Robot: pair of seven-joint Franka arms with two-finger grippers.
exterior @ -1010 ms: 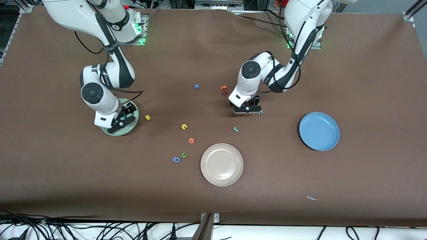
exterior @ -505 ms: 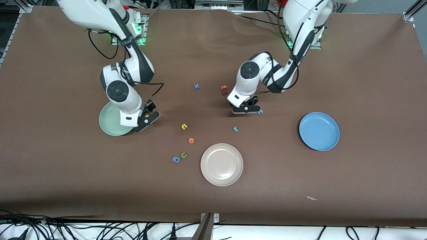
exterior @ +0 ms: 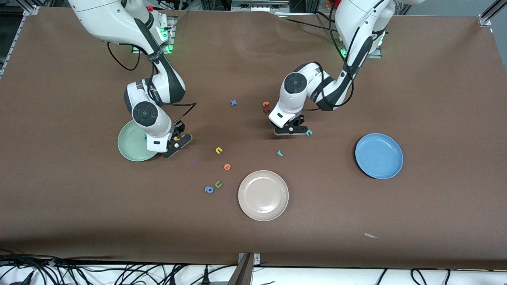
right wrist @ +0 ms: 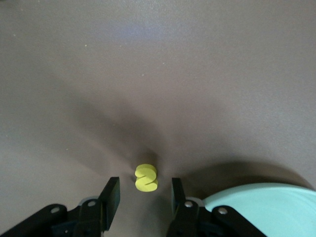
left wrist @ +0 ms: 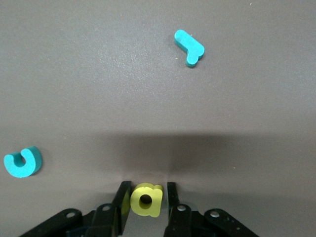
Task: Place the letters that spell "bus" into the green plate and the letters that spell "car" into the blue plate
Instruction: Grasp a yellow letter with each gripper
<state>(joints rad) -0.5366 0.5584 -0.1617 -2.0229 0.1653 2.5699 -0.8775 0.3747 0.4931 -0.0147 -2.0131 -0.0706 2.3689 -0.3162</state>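
- Left gripper (left wrist: 145,197) sits down at the table, fingers narrow around the flat-lying yellow a (left wrist: 146,199); teal c (left wrist: 22,162) and teal r (left wrist: 189,47) lie apart.
- Right gripper (right wrist: 145,192) straddles the yellow s (right wrist: 146,177) with gaps either side, just beside the green plate (right wrist: 261,207).

surface: a wide brown table (exterior: 435,79) filled nearly the whole view | edges: metal frame corners (exterior: 485,18) showed at the top | below: a white strip with black cables (exterior: 119,275) ran along the near edge | light: even, soft shadows

Brown table (exterior: 435,79) carries 3 plates (exterior: 263,195); small foam letters (exterior: 218,150) scattered.
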